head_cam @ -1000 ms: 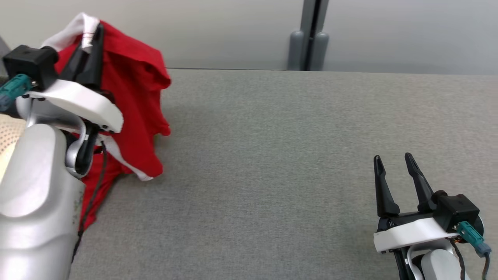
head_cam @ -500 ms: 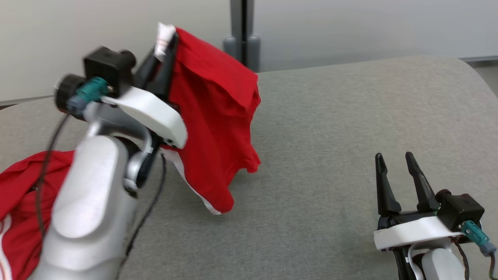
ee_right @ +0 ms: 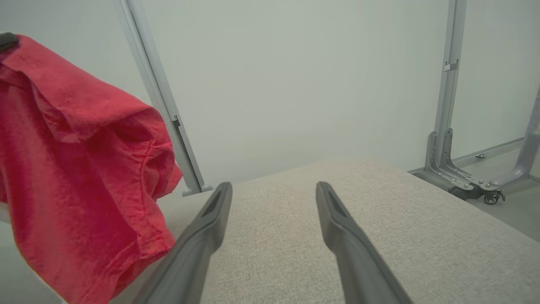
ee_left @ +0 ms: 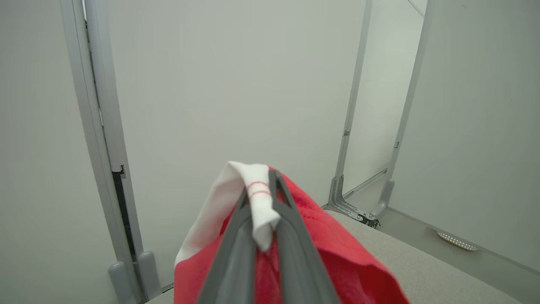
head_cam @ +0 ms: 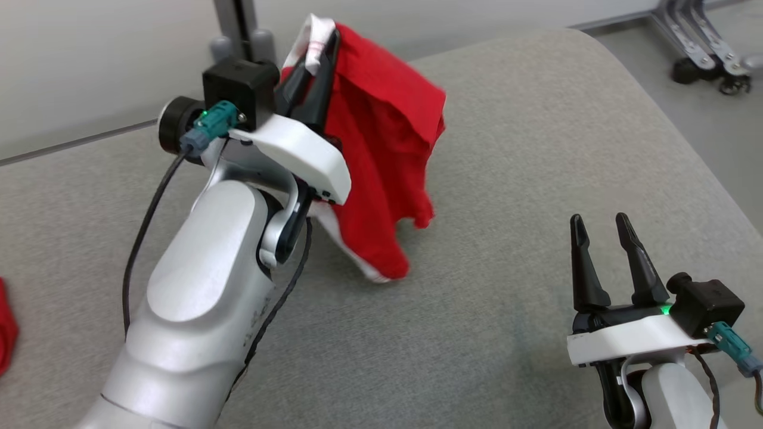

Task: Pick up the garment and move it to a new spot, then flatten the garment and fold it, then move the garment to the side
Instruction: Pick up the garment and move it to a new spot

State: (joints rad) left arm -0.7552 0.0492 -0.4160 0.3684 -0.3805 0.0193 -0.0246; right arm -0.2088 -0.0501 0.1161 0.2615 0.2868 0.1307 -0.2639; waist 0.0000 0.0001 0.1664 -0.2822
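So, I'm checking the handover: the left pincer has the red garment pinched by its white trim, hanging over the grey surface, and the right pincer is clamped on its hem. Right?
Not quite. The right pincer is open and empty, apart from the garment, as the right wrist view shows. The rest stands: the left pincer pinches the white trim.

One left hand (head_cam: pixel 326 44), one right hand (head_cam: pixel 598 220), two red garments (head_cam: pixel 6 328), one table (head_cam: pixel 536 149).
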